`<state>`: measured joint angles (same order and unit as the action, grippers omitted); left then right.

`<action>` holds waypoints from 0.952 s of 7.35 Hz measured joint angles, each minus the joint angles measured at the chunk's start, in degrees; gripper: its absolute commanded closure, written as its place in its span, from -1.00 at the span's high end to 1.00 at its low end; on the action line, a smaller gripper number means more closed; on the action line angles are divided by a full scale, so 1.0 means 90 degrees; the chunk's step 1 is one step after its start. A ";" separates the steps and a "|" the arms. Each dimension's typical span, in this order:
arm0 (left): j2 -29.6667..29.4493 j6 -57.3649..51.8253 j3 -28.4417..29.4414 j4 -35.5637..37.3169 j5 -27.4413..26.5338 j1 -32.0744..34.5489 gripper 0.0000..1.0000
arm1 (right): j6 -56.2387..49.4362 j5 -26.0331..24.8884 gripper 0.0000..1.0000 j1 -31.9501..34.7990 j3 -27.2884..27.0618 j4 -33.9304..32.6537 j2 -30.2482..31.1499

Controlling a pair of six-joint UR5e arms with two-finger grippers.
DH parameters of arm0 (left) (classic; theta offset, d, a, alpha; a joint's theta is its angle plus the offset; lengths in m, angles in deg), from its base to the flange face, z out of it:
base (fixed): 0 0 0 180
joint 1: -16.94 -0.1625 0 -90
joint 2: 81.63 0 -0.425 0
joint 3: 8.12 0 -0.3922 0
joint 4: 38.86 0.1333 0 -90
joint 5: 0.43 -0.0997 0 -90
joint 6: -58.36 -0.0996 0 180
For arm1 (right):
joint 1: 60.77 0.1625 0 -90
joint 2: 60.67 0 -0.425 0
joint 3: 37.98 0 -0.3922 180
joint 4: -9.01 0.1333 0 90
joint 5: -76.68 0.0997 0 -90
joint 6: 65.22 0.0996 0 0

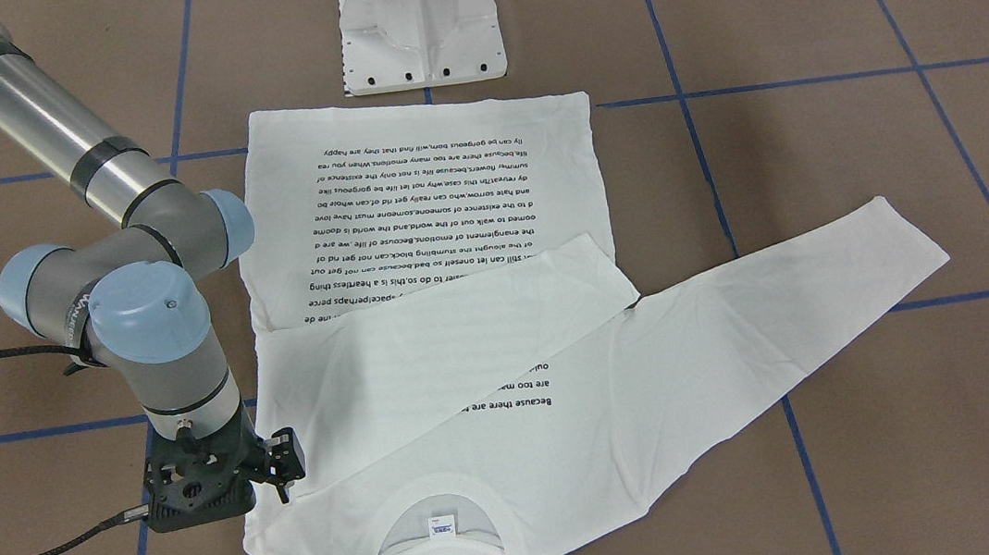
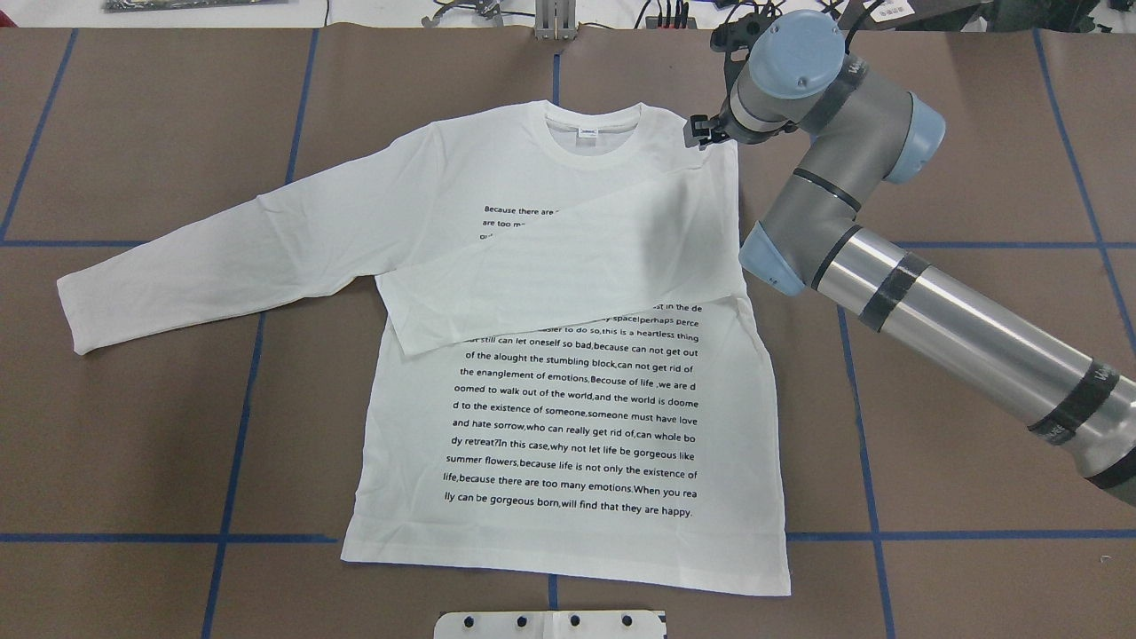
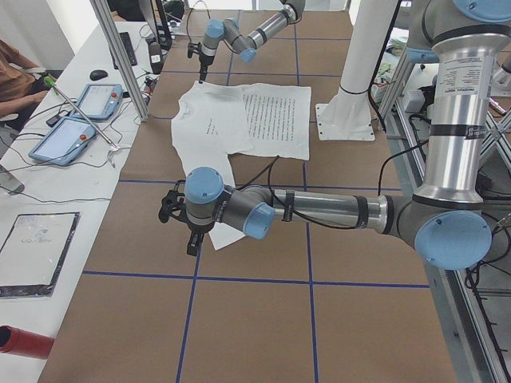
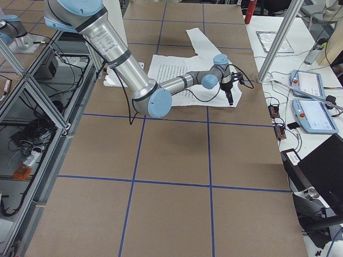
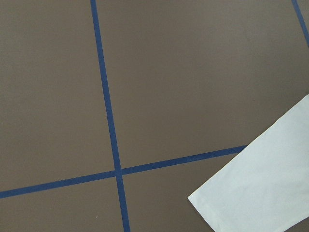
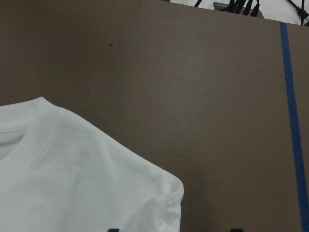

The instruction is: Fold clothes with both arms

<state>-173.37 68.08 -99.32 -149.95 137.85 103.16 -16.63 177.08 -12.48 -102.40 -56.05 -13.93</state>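
Shirt (image 2: 568,426) is lying flat mid-worktop (image 2: 133,444), collar toward the far edge; right pincer (image 2: 701,133) is hovering by its shoulder, left pincer (image 3: 192,239) by the outstretched cuff (image 5: 260,183) (left one open, right one open, cannot tell if closing), with a shallow grab likely dragging the folded sleeve (image 2: 568,266) askew.

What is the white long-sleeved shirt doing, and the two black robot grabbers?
White long-sleeved T-shirt: spread flat, black text up.
Sleeve on robot's right: folded across the chest.
Other sleeve: stretched out flat.
Right black two-finger gripper: at the shirt's shoulder, open, closing or not unclear.
Left black two-finger gripper: near the stretched sleeve's cuff, open.
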 measured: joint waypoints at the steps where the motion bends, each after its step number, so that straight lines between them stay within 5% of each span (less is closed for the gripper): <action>1: 0.0001 -0.0002 -0.0001 0.0000 -0.0002 0.0000 1.00 | -0.0006 0.0006 -0.16 -0.0021 0.0080 0.0001 -0.0049; 2: 0.0001 -0.0004 -0.0003 0.0000 -0.0003 0.0000 1.00 | -0.0008 0.0017 -0.80 -0.0052 0.0149 0.0004 -0.0089; 3: -0.0003 -0.0005 -0.0010 0.0000 -0.0004 0.0000 1.00 | -0.0009 0.0025 -1.00 -0.0082 0.0214 0.0028 -0.0108; 7: -0.0019 -0.0005 -0.0023 0.0000 -0.0004 0.0000 1.00 | -0.0024 0.0024 -1.00 -0.0057 0.0298 0.0125 -0.0091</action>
<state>-173.54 68.03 -99.53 -149.95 137.82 103.16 -16.84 177.30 -12.99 -99.72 -54.92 -14.75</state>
